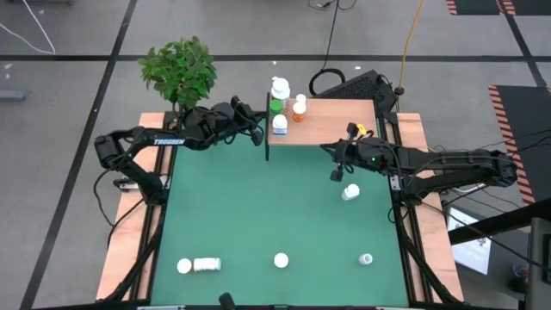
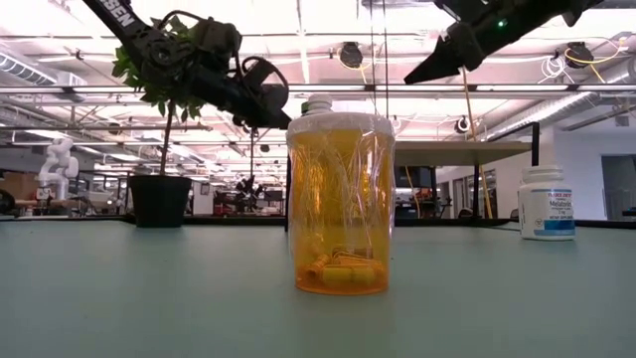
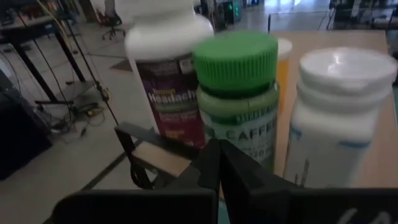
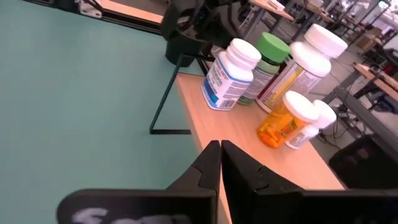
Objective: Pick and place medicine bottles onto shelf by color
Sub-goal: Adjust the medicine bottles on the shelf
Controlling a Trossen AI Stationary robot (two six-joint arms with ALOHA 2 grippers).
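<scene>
Here: both claws closed, empty; left claw beside green-capped cylindrical bottle on wooden shelf.

On the light-brown shelf we see a green-capped bottle with a green label, a white jar bearing a maroon label at its 12 o'clock, an orange vial at 3 o'clock, and a white, blue-banded bottle at 6 o'clock; the mat is green.
</scene>
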